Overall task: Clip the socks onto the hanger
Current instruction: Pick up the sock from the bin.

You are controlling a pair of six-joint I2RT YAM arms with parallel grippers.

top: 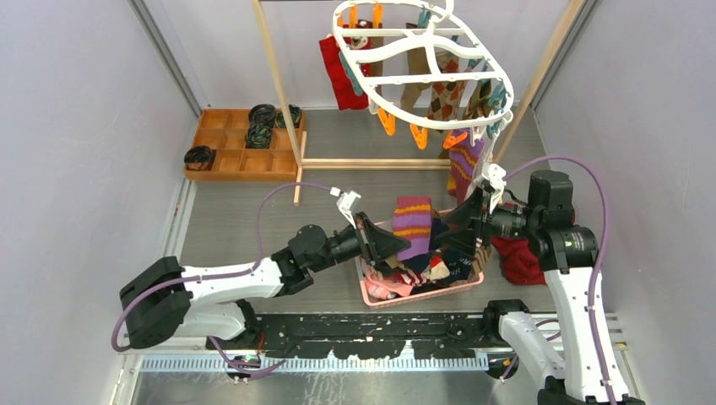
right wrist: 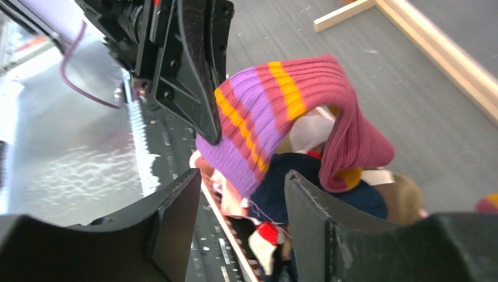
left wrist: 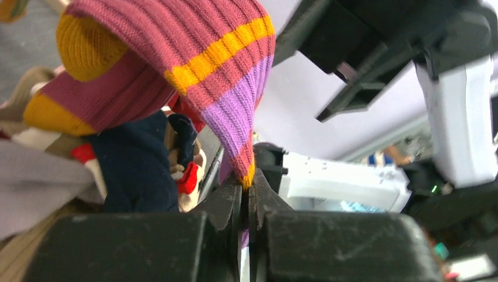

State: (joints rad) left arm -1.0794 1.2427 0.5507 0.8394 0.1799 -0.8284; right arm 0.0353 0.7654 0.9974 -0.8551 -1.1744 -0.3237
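Observation:
A pink, purple and orange striped sock (top: 414, 224) hangs draped above the pink basket (top: 371, 293) of mixed socks (top: 439, 268). My left gripper (top: 402, 243) is shut on its lower edge. In the left wrist view the sock's hem (left wrist: 248, 174) is pinched between the closed jaws of the left gripper (left wrist: 246, 191). My right gripper (top: 452, 224) stands open just right of the sock. Nothing is between the fingers of the right gripper (right wrist: 244, 185), and the striped sock (right wrist: 276, 111) hangs beyond them. The white oval hanger (top: 439, 123) hangs at the back with several socks (top: 443, 97) clipped on it.
A wooden rack (top: 277, 93) holds the hanger. A wooden tray (top: 221, 160) with black coiled rolls (top: 260, 126) lies at the back left. A red cloth (top: 517, 260) lies right of the basket. Grey walls close in both sides.

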